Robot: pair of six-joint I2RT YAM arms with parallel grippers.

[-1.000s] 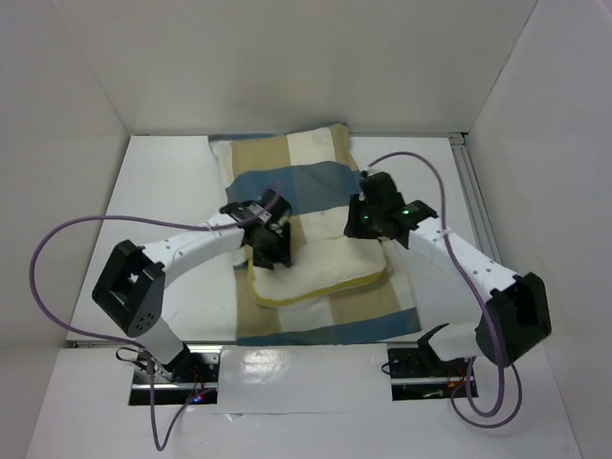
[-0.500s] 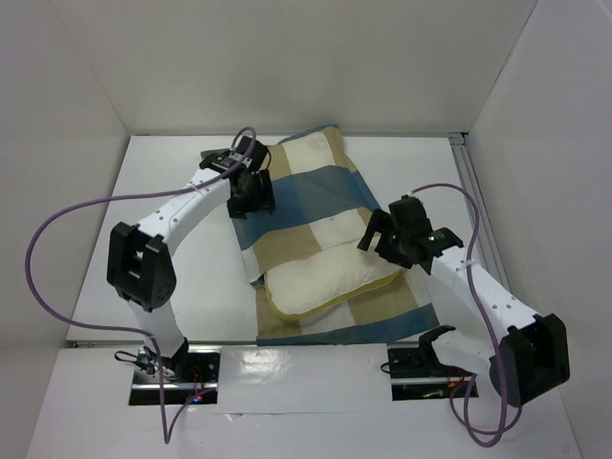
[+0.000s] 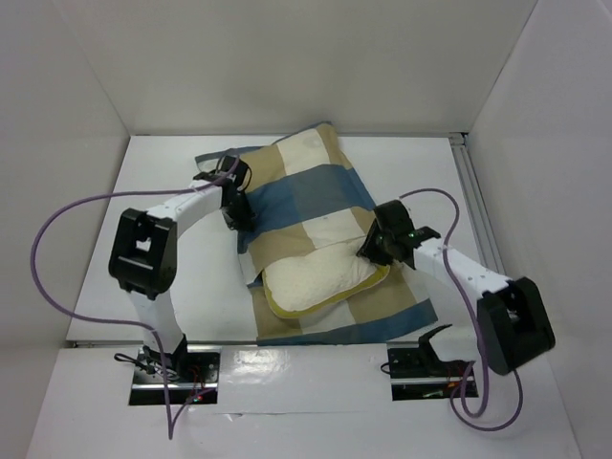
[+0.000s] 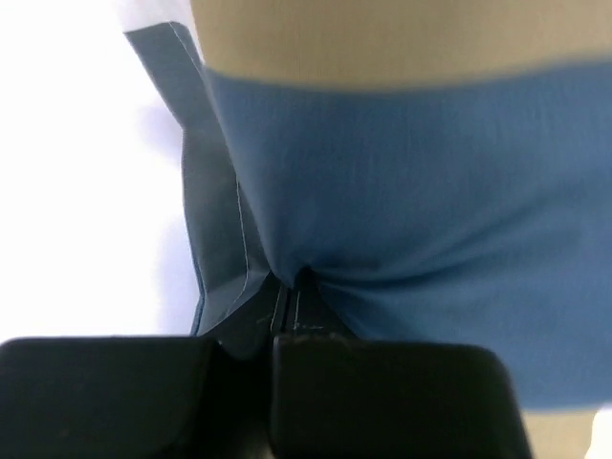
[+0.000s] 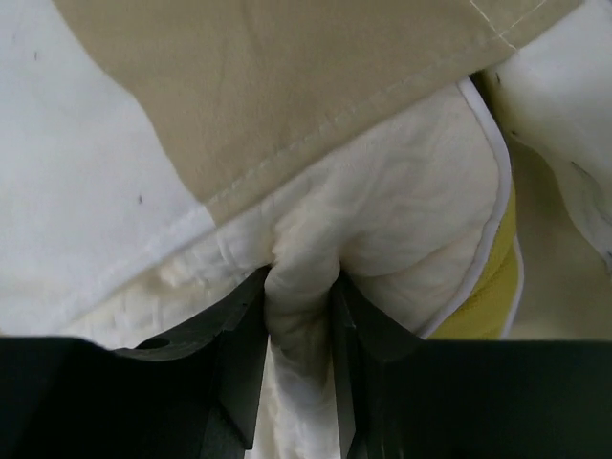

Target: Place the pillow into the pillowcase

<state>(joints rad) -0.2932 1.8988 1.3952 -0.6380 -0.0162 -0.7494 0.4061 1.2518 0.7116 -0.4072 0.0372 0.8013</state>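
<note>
The large soft cream pillow with the brighter yellow edge lies across the near half of the big blue, tan and cream-white checked fabric pillowcase. Its far long side is tucked under the case's upper layer. Its near side and yellow rim still show, so you are mid-insertion, with the pillow only partly in.

The right gripper is at the pillow's right end. Its wrist view shows the jaws closing on a fold of the cream fabric, just under the tan hem of the case. The left gripper is at the case's left edge, clamped on a blue square beside the seam. The case is spread on the white table.

Your next move, I judge, is to drive the pillow farther under the upper layer while the left grip keeps the case from sliding. Watch that the hem does not bunch ahead of the pillow.

Half a second ago, the right gripper hung just off the pillow with nothing in it, and now it is closing on it. The left gripper has dropped nearer and leftward, and the case's far-left corner has spread out.
</note>
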